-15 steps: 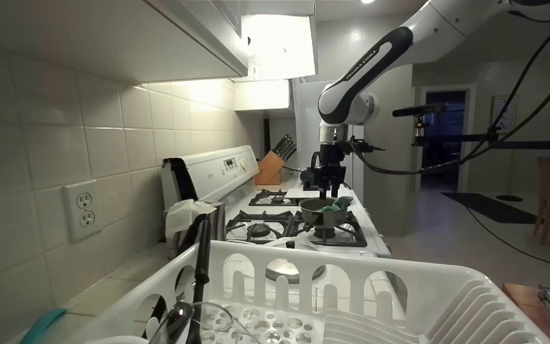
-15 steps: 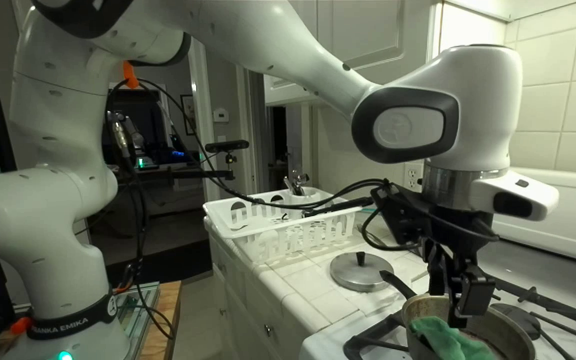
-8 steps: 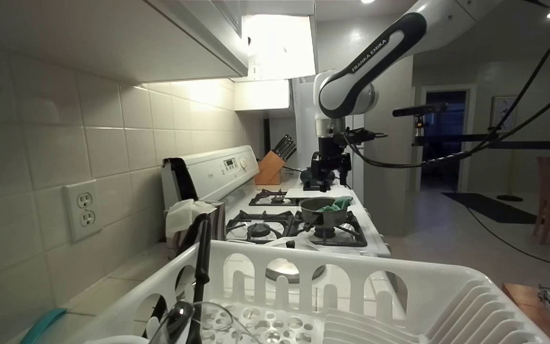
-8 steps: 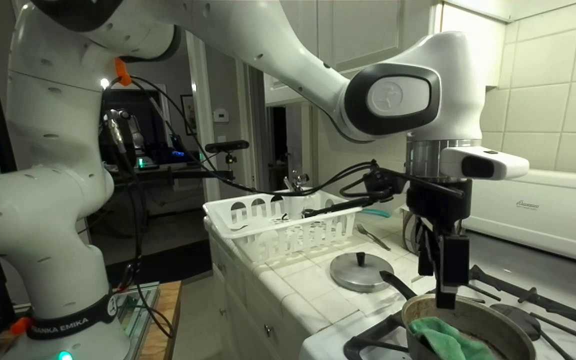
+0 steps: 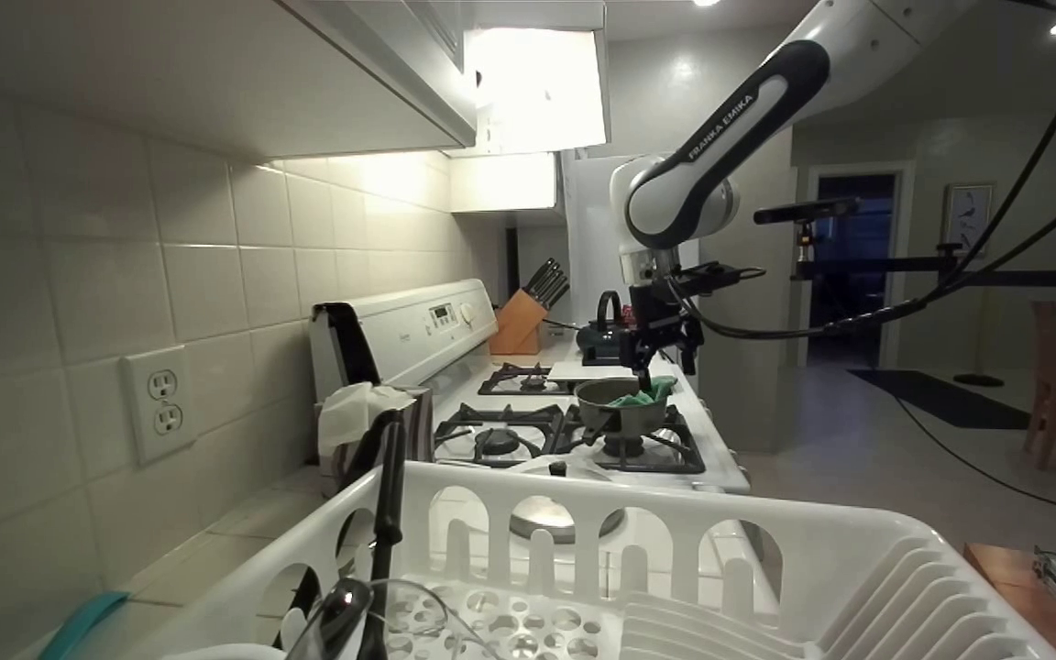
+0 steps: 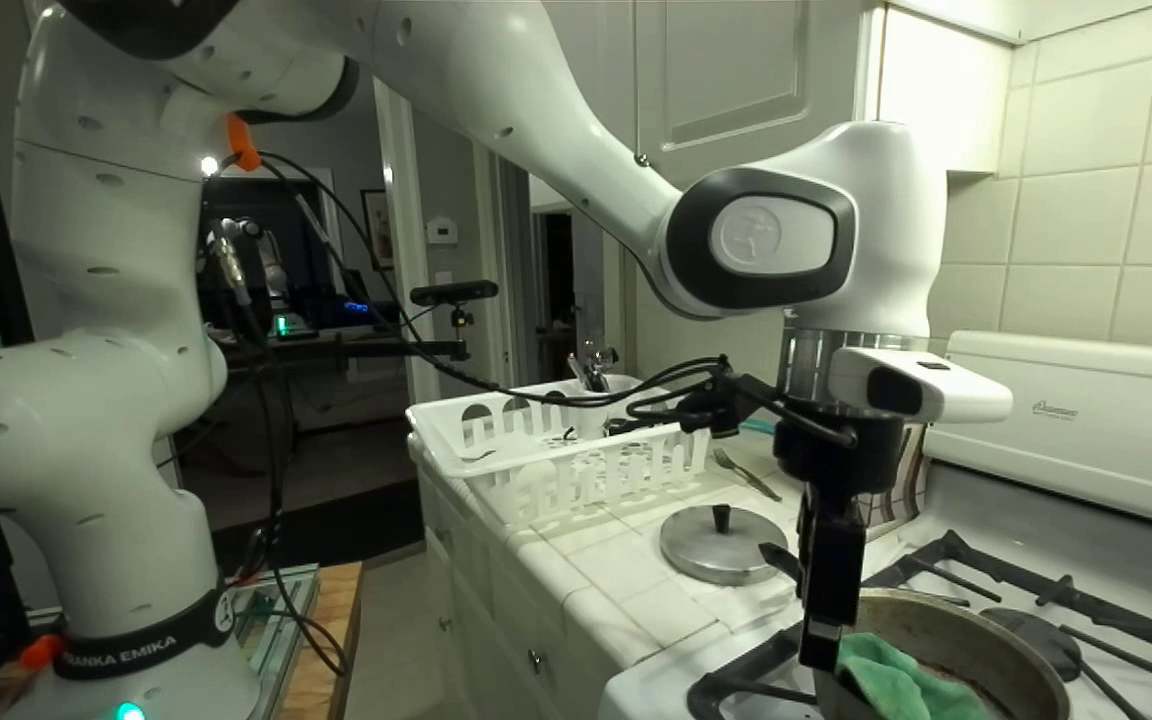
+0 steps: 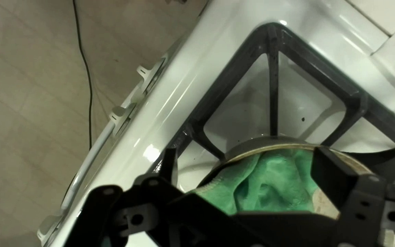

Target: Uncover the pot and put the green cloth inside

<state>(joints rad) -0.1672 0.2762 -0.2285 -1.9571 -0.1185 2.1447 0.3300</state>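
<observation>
Along a tiled wall (image 5: 207,284) runs a white gas stove (image 7: 183,92), and over it the gripper (image 7: 245,154) hangs, its fingers spread wide and holding nothing. Trouble, I judge, would come from straddling: in the wrist view one finger overlaps the pot (image 5: 610,417) while the other falls outside its rim. Swinging sideways before rising could knock the pot askew on its grate (image 7: 273,89), and a snagged fold could drag the green cloth (image 7: 273,181) out. Whether the fingertip over the pot touches fabric is hard to tell.

Uncovered, the pot holds the cloth bunched inside, one fold rising at the rim. In an exterior view its lid (image 6: 721,548) lies knob-up on the counter (image 6: 616,565), to the left of the pot. A dish rack (image 5: 840,511), nearest in an exterior view, holds a black-handled utensil (image 5: 388,500).
</observation>
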